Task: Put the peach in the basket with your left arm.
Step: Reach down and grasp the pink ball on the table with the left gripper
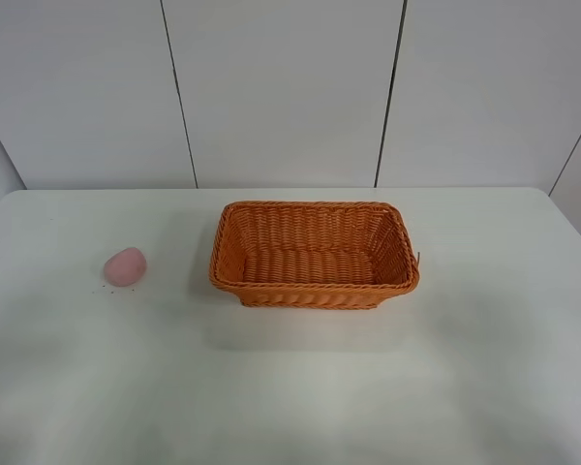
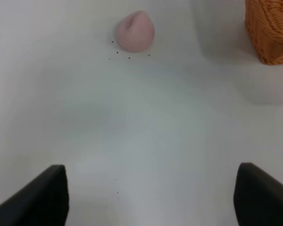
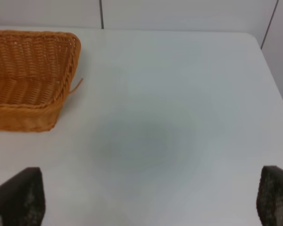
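The peach [image 1: 125, 265] is a small pale-pink lump lying on the white table at the left, well apart from the basket. It also shows in the left wrist view [image 2: 134, 31], far ahead of my left gripper [image 2: 151, 195], whose two black fingers stand wide apart and empty. The orange wicker basket [image 1: 315, 283] stands empty at the table's middle; its corner shows in the left wrist view [image 2: 270, 33] and its side in the right wrist view [image 3: 28, 113]. My right gripper [image 3: 151, 200] is open and empty over bare table. Neither arm shows in the exterior high view.
The white table [image 1: 290, 387] spreads under everything, with grey wall panels [image 1: 281, 87] behind its far edge. A few tiny dark specks [image 2: 129, 57] lie on the table beside the peach. A loose wicker strand [image 3: 77, 86] sticks out from the basket's corner.
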Robot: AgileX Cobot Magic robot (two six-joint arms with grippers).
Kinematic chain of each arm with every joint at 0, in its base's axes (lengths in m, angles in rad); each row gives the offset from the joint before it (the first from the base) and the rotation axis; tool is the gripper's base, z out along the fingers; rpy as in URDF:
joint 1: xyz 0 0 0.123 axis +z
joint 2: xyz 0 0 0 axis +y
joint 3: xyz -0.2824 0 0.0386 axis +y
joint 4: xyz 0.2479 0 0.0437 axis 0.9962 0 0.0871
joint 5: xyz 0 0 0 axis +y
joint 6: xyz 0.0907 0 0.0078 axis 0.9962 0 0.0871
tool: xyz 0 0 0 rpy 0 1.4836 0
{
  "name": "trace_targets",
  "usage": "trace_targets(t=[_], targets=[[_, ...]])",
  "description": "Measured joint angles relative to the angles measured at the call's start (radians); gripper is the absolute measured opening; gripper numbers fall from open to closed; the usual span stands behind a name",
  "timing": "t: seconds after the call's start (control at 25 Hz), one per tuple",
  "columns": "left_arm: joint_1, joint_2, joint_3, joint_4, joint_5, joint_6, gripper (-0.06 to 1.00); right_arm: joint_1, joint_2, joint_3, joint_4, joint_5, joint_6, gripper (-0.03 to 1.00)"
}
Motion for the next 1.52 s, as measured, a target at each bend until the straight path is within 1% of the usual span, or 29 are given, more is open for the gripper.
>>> trace_targets(t=[0.4,0.48,0.56,0.68,0.88,1.0,1.08,1.36,1.52], targets=[[0.0,0.0,-0.002,0.0,-0.004,0.0,0.75,0.0,0.0,0.0,0.0,0.0,0.0,0.69],[0.0,0.025,-0.02,-0.002,-0.022,-0.003,0.75,0.0,0.0,0.0,0.0,0.0,0.0,0.69],[0.0,0.099,-0.057,-0.003,-0.059,-0.004,0.75,0.0,0.0,0.0,0.0,0.0,0.0,0.69],[0.0,0.283,-0.149,-0.004,-0.114,-0.004,0.75,0.0,0.0,0.0,0.0,0.0,0.0,0.69],[0.0,0.676,-0.316,-0.005,-0.163,0.011,0.75,0.0,0.0,0.0,0.0,0.0,0.0,0.69],[0.0,0.917,-0.42,-0.006,-0.172,0.064,0.75,0.0,0.0,0.0,0.0,0.0,0.0,0.69],[0.0,1.095,-0.497,-0.006,-0.188,0.079,0.75,0.0,0.0,0.0,0.0,0.0,0.0,0.69],[0.0,1.602,-0.778,-0.007,-0.201,0.086,0.75,0.0,0.0,0.0,0.0,0.0,0.0,0.69],[0.0,1.818,-0.909,-0.034,-0.208,0.086,0.75,0.0,0.0,0.0,0.0,0.0,0.0,0.69]])
